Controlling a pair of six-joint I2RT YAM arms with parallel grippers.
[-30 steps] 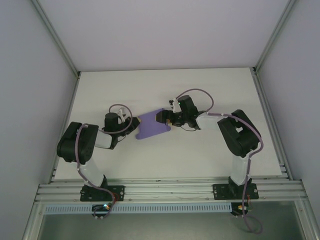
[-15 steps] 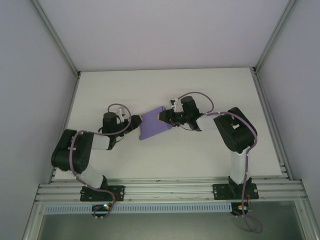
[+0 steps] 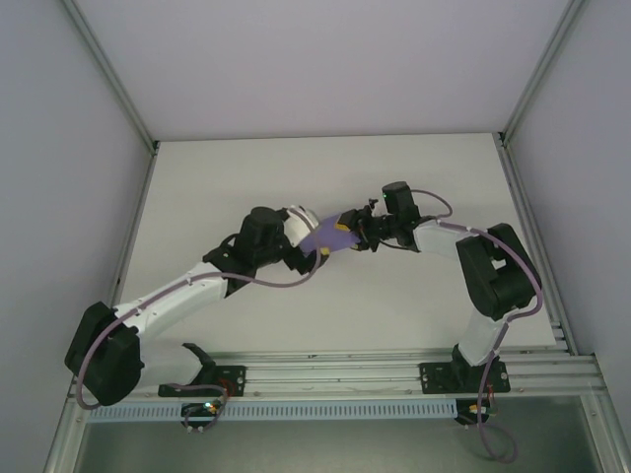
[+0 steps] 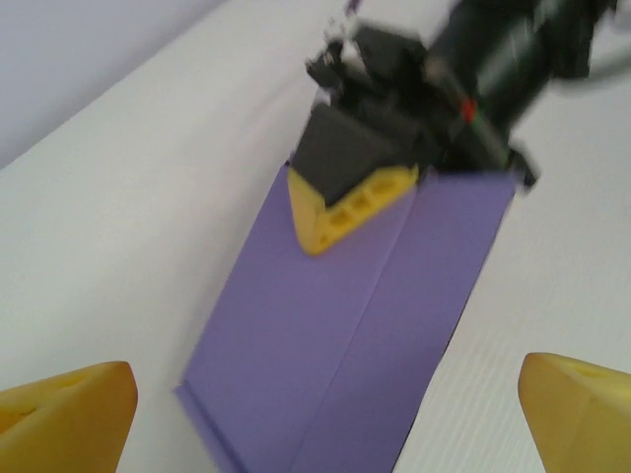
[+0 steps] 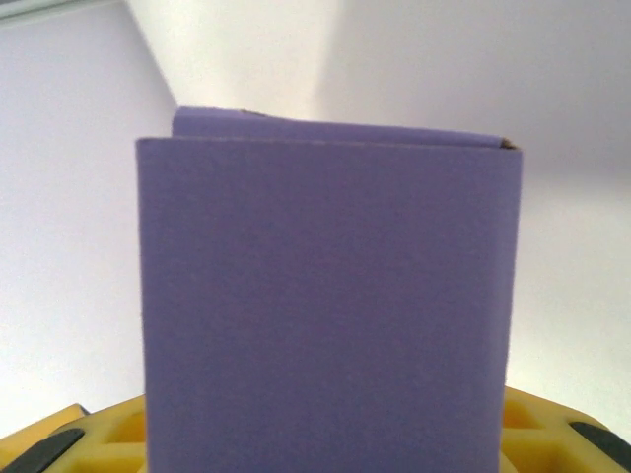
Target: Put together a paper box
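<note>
Gripping one short end of the paper box (image 4: 355, 335), the right fingers (image 4: 350, 202) are closed on the purple card, with one yellow tip pressed flat on its upper face near a corner. In the right wrist view the box (image 5: 325, 305) stands straight out from between the two yellow fingers (image 5: 552, 424), which sit at either side of its near edge. Its broad face takes up the middle of that picture. At the far end a second layer of card shows just past the front one, a little offset to the right.

The left fingers (image 4: 69, 414) stand wide apart, one yellow tip at each lower corner of the left wrist view and both clear of the card. The free end of the box points down between them. A straight crease runs the length of the box on the face turned toward that camera.

From above, the box (image 3: 320, 236) lies between the two arms over the middle of the white worktop (image 3: 246, 168). The left arm reaches in from the left and the right arm from the right. It cannot be told whether the free end of the box rests on the worktop or hangs just above it.
</note>
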